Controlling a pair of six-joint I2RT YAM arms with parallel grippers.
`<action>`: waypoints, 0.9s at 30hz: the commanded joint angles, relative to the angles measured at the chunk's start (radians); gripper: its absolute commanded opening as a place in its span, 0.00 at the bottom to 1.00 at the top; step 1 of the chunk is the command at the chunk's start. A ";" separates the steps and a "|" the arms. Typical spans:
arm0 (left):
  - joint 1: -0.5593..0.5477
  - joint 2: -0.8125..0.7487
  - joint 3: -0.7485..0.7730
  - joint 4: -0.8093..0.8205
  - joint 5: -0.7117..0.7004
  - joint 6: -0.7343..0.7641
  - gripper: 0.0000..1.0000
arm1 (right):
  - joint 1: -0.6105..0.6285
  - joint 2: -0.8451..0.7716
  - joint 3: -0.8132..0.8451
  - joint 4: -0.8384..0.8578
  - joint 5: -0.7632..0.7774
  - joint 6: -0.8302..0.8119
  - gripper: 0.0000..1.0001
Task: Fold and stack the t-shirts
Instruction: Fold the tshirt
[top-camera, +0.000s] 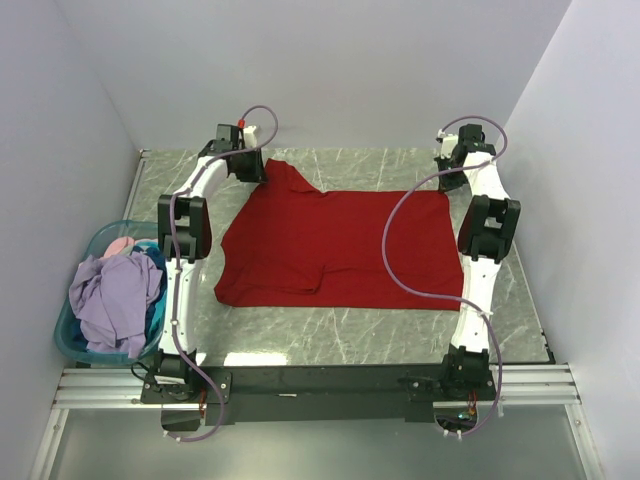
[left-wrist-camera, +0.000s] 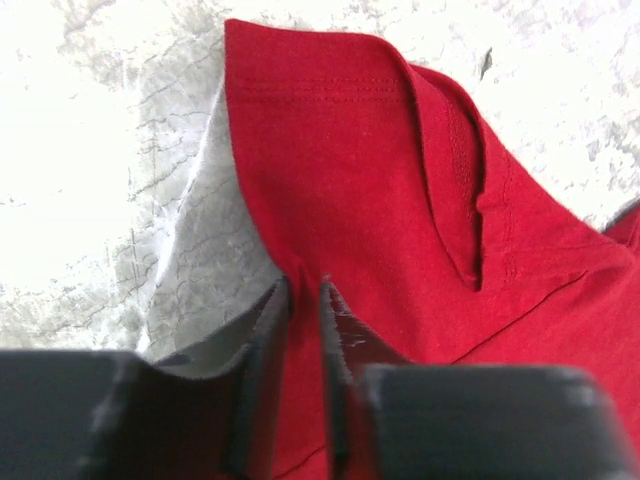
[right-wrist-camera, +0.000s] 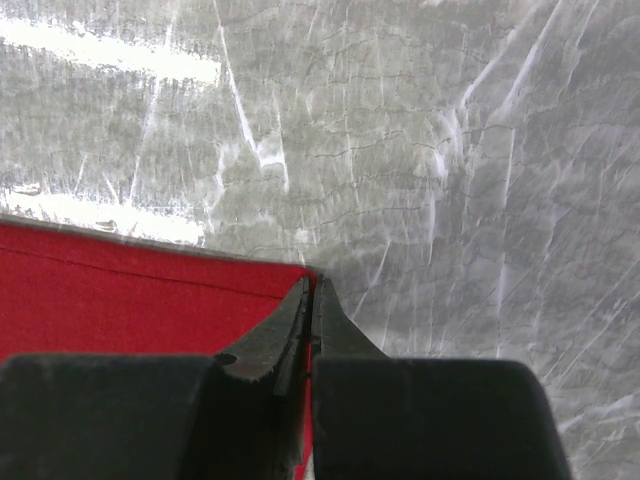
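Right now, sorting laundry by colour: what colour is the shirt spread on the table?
The shirt is solid red; the top view shows it best.

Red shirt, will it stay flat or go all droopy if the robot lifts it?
Probably droopy: the red shirt is soft cloth, folded over near the left gripper. Likely light, since it lies thin and flat. Pushed, it would probably bunch, as its creases suggest.

Plain white walls (top-camera: 330, 70) enclose the back and both sides of a table (top-camera: 350, 330) with a grey, marble-patterned top crossed by pale veins. An aluminium rail (top-camera: 320, 383) runs along its near edge. Bright light glares off the tabletop.
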 joint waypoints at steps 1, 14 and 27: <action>-0.001 -0.015 0.008 0.043 -0.016 -0.006 0.18 | -0.004 -0.062 -0.060 0.030 0.001 -0.003 0.00; 0.047 -0.193 -0.115 0.171 0.045 0.011 0.00 | -0.016 -0.191 -0.126 0.099 -0.058 0.025 0.00; 0.056 -0.262 -0.176 0.196 0.099 0.017 0.00 | -0.036 -0.241 -0.140 0.078 -0.081 0.008 0.00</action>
